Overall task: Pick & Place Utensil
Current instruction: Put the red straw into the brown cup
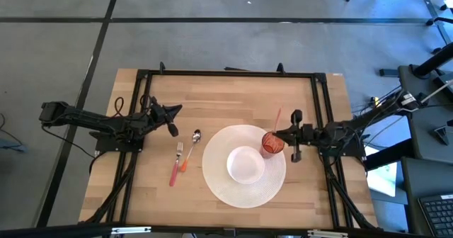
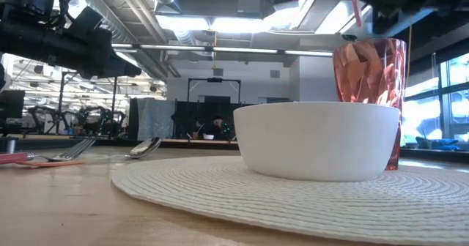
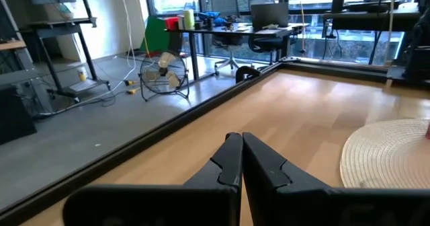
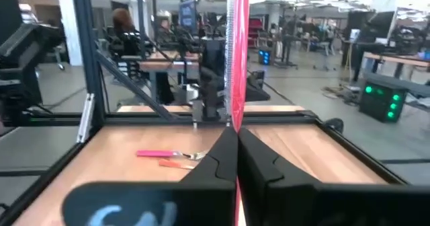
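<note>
A red faceted cup (image 1: 272, 144) stands on a round white woven placemat (image 1: 219, 185), beside a white bowl (image 1: 245, 163). A pink-red utensil (image 1: 277, 117) is held above the cup, tilted. My right gripper (image 1: 277, 134) reaches in level from the table's right side and is shut on that utensil. A pink-handled fork (image 1: 175, 163) and an orange-handled spoon (image 1: 191, 147) lie flat on the wood left of the placemat. My left gripper (image 1: 172, 128) hovers shut above the table, just left of the spoon's bowl, touching nothing. My right gripper pinches the pink-red utensil's handle (image 4: 236, 111) between its two fingers, on its lower stretch just above the cup's rim. The fingers come level from the table's right side and lie across the handle. The handle rises long above the fingers, and its lower end is just above the cup (image 2: 370, 92).
A black frame rail (image 1: 226, 73) runs around the wooden table. Bare wood lies near and far of the fork and spoon and along the far side. The bowl (image 2: 316, 140) stands close to the cup on the placemat (image 2: 220, 191). People sit at desks in the room beyond.
</note>
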